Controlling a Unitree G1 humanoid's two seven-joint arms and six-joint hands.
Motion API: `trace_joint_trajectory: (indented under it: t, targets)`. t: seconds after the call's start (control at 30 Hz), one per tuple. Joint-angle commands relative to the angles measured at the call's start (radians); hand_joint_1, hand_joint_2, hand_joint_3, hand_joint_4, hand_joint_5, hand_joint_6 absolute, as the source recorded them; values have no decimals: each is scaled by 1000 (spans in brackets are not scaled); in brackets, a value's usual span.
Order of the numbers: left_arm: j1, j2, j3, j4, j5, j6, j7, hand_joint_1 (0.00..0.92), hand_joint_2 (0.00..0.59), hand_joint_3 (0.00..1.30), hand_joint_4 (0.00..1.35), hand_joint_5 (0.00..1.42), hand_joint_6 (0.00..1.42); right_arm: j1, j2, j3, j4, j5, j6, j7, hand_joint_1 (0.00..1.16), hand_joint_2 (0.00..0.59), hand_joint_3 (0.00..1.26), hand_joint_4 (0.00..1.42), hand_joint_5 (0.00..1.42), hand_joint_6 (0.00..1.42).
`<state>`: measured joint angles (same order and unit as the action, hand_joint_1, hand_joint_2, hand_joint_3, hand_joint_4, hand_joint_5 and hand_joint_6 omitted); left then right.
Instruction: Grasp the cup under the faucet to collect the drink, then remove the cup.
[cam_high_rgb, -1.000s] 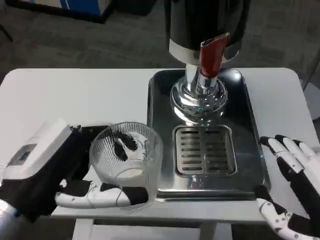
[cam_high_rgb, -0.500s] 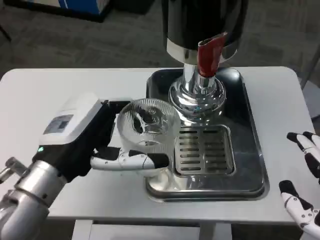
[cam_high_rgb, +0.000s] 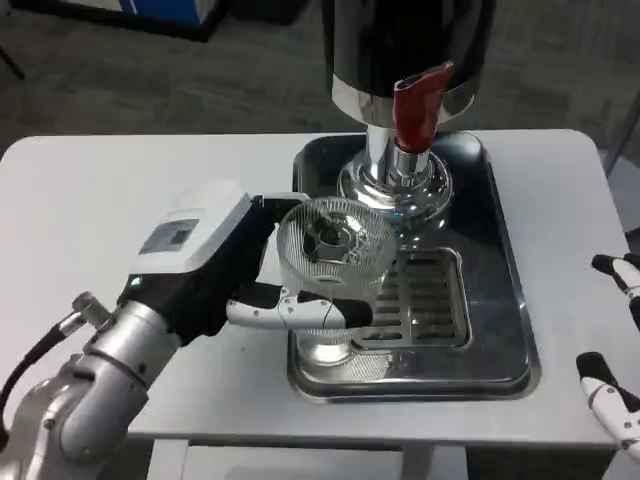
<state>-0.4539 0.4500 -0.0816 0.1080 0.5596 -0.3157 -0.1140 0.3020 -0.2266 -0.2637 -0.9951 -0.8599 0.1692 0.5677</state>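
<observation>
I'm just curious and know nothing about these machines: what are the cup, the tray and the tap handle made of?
Cup: clear ribbed glass or hard plastic, I can't tell which; you see straight through its fluted wall.
Tray: polished metal, probably stainless steel; it mirrors its surroundings, and its grille is slotted.
Tap handle: glossy red, likely plastic.
</observation>
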Motion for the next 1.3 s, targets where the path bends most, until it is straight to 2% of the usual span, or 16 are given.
trace_joint_trajectory:
  t: [0.03,0.27,0.37,0.57,0.67,0.73,0.8,0.87,1.03,1.17,1.3]
  targets:
    - [-42,-6,-26,29,12,7,28,635,0,958,1137,1306,1424,14,-7,-11,-10,20,7,-14,316,517,54,0,0,0]
    - [-106,-24,-79,99,49,27,39,628,0,958,1124,1290,1424,32,-16,-27,-20,43,10,-19,322,520,61,0,0,0]
    - [-126,-30,-99,118,62,39,39,630,0,918,1077,1245,1404,40,-21,-40,-22,56,11,-22,324,520,62,0,0,0]
    - [-152,-30,-142,138,71,54,34,624,0,780,903,1093,1376,58,-29,-69,-20,80,8,-31,325,518,64,0,0,2]
    - [-156,-24,-162,132,75,71,15,597,0,688,742,980,1330,65,-30,-76,-19,90,6,-36,326,517,64,0,0,2]
    - [-153,-18,-172,121,82,82,7,525,25,622,628,898,1253,68,-31,-79,-18,97,6,-39,326,517,64,0,0,2]
    - [-147,-12,-177,106,89,92,4,393,59,576,547,830,1180,70,-32,-80,-15,103,5,-43,327,517,67,0,0,2]
    - [-138,-3,-182,86,104,108,3,326,72,548,466,733,1099,72,-34,-81,-11,110,4,-48,327,517,69,0,0,2]
    - [-129,15,-185,54,124,137,-3,283,68,426,268,492,811,67,-39,-78,-5,120,7,-53,328,517,72,0,0,6]
    - [-121,24,-186,27,145,157,-9,258,60,313,156,364,605,68,-42,-76,-1,129,9,-59,329,516,97,0,0,15]
    - [-116,30,-181,10,145,169,-16,219,47,174,72,302,518,72,-43,-74,-1,133,9,-65,329,516,107,0,0,17]
